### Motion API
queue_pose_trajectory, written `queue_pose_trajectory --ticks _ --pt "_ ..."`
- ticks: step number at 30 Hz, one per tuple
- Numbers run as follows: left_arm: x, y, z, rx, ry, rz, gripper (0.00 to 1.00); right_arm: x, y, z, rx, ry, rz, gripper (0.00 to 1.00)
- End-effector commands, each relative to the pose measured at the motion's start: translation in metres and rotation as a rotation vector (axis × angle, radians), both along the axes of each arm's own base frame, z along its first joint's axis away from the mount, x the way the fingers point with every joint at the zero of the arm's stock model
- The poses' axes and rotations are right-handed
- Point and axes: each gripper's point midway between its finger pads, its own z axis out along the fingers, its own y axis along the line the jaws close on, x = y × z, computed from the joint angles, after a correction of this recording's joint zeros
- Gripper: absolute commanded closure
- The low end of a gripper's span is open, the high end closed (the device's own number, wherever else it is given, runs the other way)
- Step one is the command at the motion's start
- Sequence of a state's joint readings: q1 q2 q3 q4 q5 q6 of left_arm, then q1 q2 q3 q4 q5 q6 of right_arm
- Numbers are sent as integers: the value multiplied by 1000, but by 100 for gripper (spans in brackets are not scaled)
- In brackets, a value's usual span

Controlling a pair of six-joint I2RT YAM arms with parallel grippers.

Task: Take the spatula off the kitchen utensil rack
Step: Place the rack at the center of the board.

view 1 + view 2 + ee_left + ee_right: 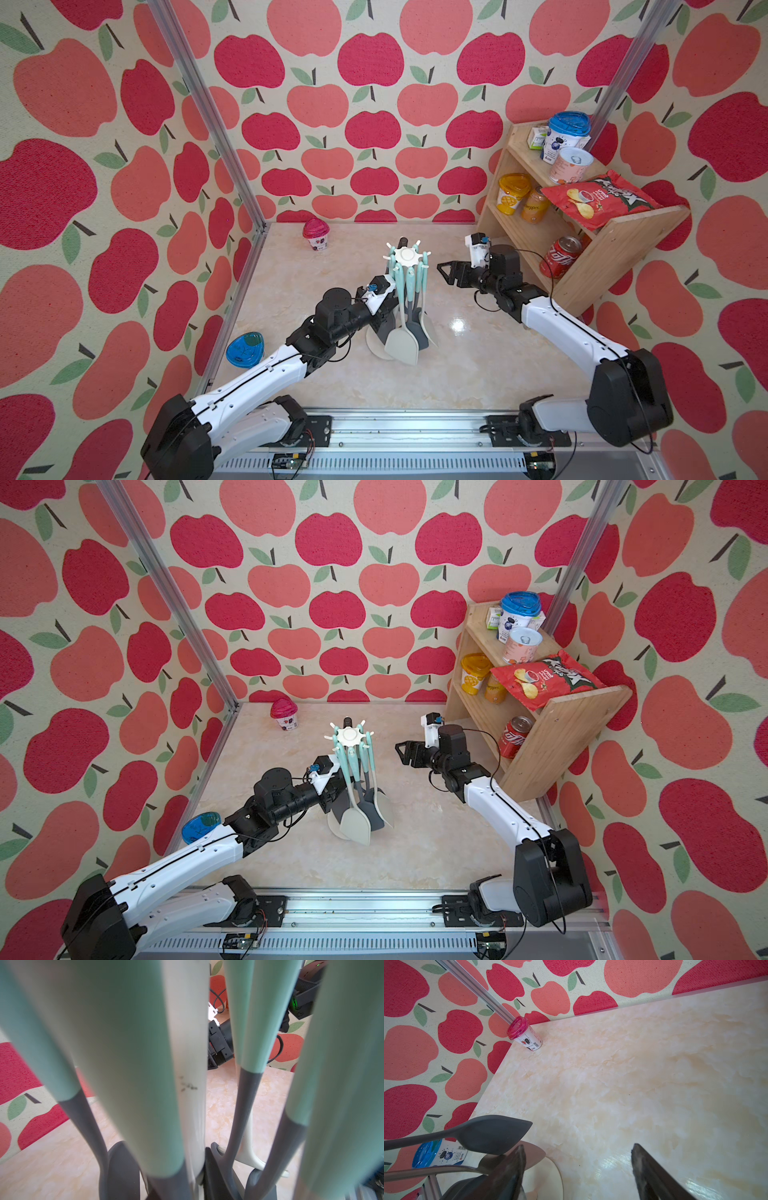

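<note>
In both top views, see the rack upright at the middle of the table, with teal-handled utensils hung from its star top. Find the spatula on the rack's near side, hung by its handle, pale flat blade low over the round base, next to darker gray blades. Note the left gripper pushed in against the hung handles from the left, mostly hidden behind them. It is nearly closed, most likely pinching something, though cannot tell what. Spot the right gripper to the right of the rack, level with the upper handles, apart from them and pointed toward them. Behind the right arm, see a wooden shelf with cups, cans and a red chip bag. Also a pink-lidded cup near the far left corner and a blue-lidded cup at the left edge.

In the left wrist view, look straight at the cream pole, very close, between blurred teal handles with gray necks.

In the right wrist view, see both fingers spread wide with bare tabletop between, gripping nothing. Beside one finger, find a gray blade, the base and, beyond, the blue-lidded cup.
</note>
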State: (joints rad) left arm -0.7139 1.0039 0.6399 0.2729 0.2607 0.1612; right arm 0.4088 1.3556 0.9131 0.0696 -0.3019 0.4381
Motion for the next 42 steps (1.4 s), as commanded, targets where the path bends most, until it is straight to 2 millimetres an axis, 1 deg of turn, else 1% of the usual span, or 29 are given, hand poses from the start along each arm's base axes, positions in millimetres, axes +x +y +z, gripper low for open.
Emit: queue_pose_trajectory --ticks 1,4,7,10,14,17,19,22,24,27,30,35,39,42 --pt "11 31 -8 96 -38 123 100 -7 18 49 73 -176 106 19" --pt "14 54 -12 135 -37 195 100 -18 22 71 117 -274 136 19" --pt "17 72 -13 103 -39 253 100 -28 25 85 133 -323 164 19" --pt "17 77 -19 48 -4 269 100 -41 38 93 145 -339 230 19" --pt "17 81 -28 27 9 285 100 -61 56 101 145 -368 313 20" --pt "15 83 -30 21 1 284 100 -80 61 117 231 -388 387 21" --pt "13 84 -33 18 -4 278 100 -92 65 128 279 -392 436 24" --pt "14 88 -38 12 -2 287 100 -111 73 136 282 -402 497 26" --pt "15 89 -39 12 3 284 100 -120 79 135 250 -412 519 26" --pt "15 90 -38 12 0 284 100 -130 86 131 208 -423 542 26" --pt "17 93 -39 17 -1 290 100 -135 93 124 156 -433 553 26" --pt "18 95 -36 19 -1 292 100 -134 98 118 111 -441 545 26" --pt "16 95 -37 15 -7 286 100 -126 102 108 85 -429 531 27" --pt "17 94 -38 17 -3 283 100 -123 108 105 84 -414 552 28"
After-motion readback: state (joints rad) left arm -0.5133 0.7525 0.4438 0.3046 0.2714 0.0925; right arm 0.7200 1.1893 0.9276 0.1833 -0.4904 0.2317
